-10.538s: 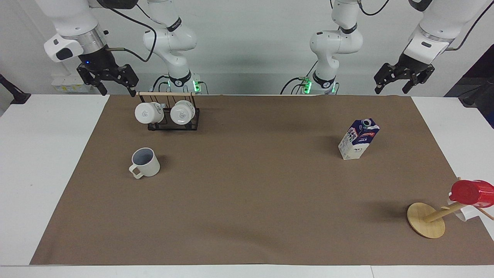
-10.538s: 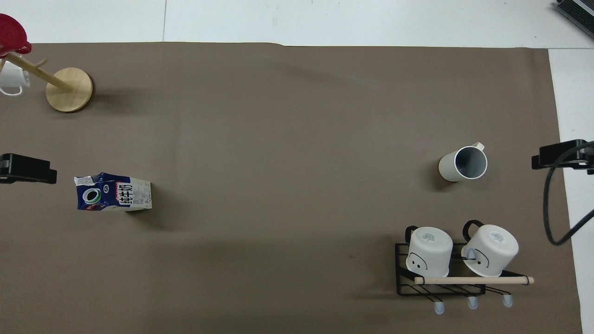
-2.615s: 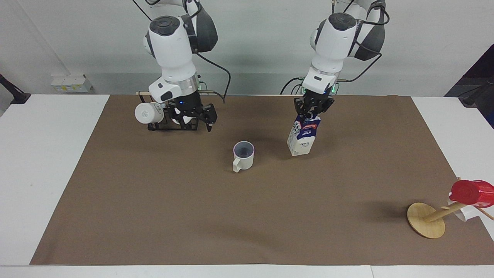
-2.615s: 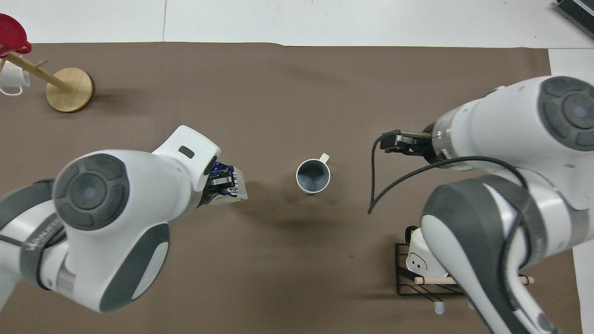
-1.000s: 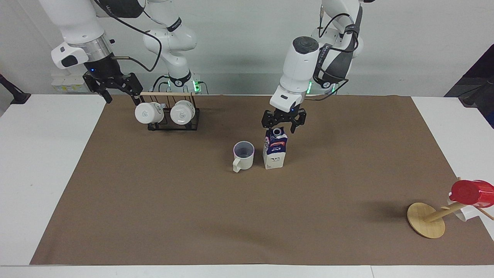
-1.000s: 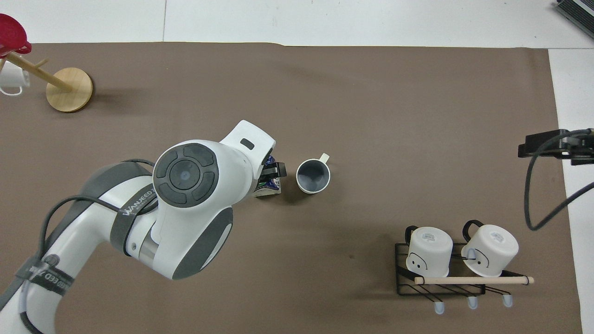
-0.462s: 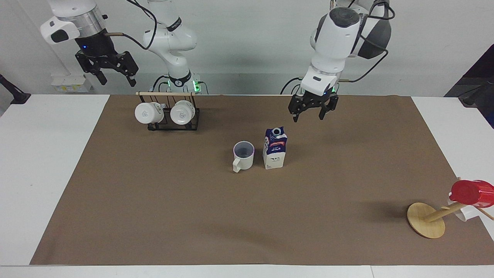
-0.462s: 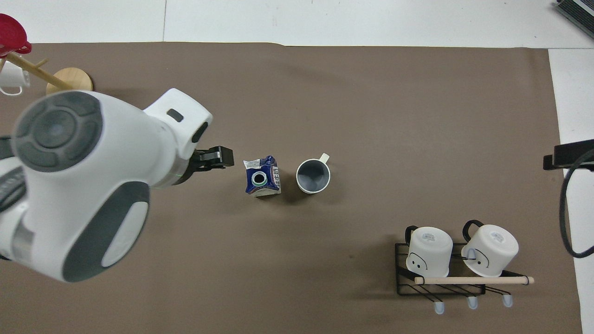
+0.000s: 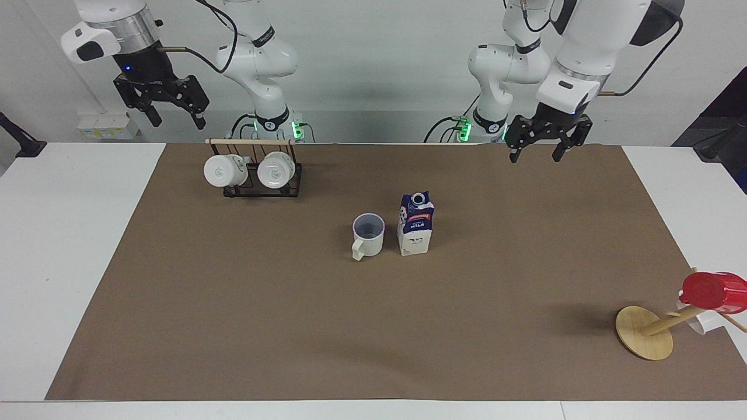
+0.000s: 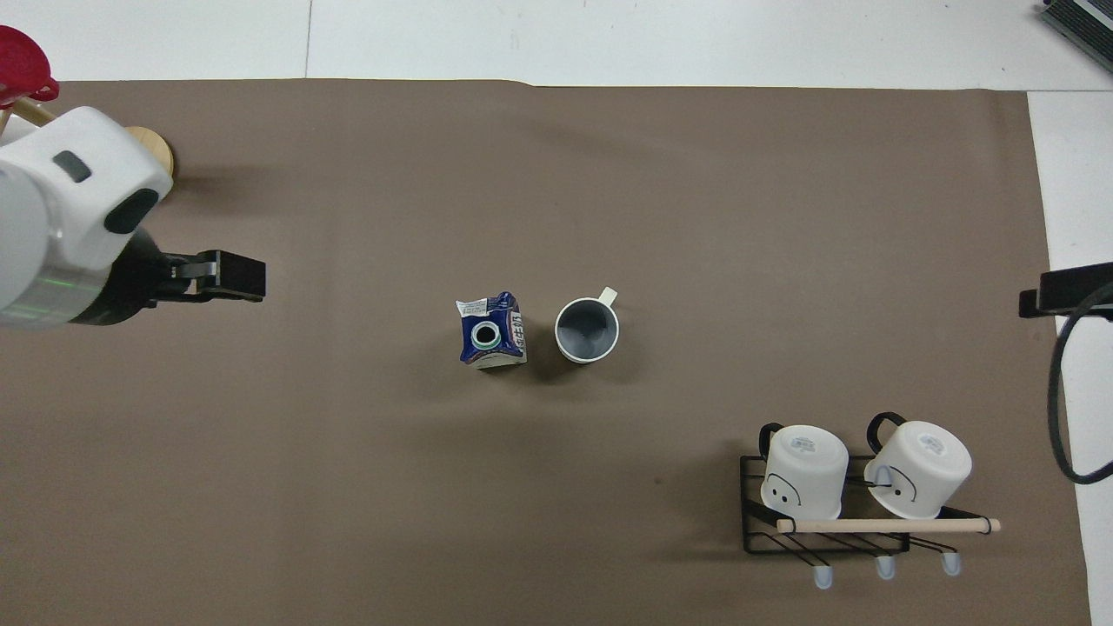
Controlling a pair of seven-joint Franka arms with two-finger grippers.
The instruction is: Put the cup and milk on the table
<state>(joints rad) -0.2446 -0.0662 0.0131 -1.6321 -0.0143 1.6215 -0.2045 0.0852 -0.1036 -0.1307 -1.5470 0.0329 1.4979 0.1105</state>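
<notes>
Both views show milk [image 10: 491, 330] spout opening.

In the overhead view you see only a dark tip of the right gripper [image 10: 1065, 291] at the picture's edge; its fingers are cut off. The left arm's white body covers most of the round wooden base [image 10: 155, 149] there. The red cup [image 10: 22, 65] is cut by the edge too. In the facing view a small white mug [image 9: 697, 322] on the wooden stand is mostly hidden under the red cup. Most of the print on the milk carton [image 9: 415, 231] is too small to read.
</notes>
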